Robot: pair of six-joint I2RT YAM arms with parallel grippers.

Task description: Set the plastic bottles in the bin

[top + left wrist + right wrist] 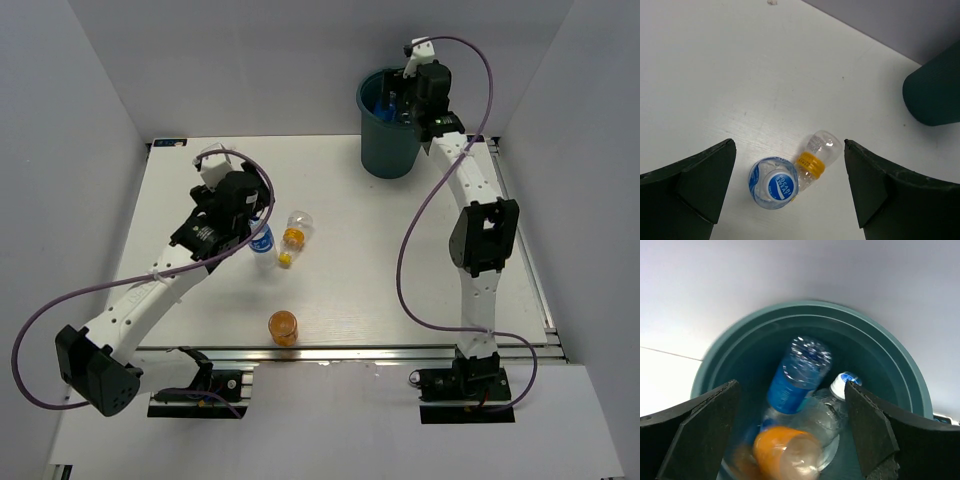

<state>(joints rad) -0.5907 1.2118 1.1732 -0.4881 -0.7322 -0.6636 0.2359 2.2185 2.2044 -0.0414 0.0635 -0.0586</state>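
- right claw [791,385] hangs over the mouth of the bin [900,375], fingers wide apart, holding and touching nothing.
- inside the bin, below that claw: a blue-label bottle [797,372], blurred and tilted; a clear bottle [825,412] with a blue-and-white cap; an orange bottle [785,452] on top of them.
- left claw [789,145] is well apart from the bin, to its left and nearer the arm bases, fingers spread wide and gripping nothing.
- between its fingers, down on the table [715,75]: an upright bottle [774,182] with a blue cap, and touching it on the bin side, a yellow-band bottle [817,155] lying down.
- a second orange bottle [283,328] sits alone, farthest from the bin, by the table's near edge.
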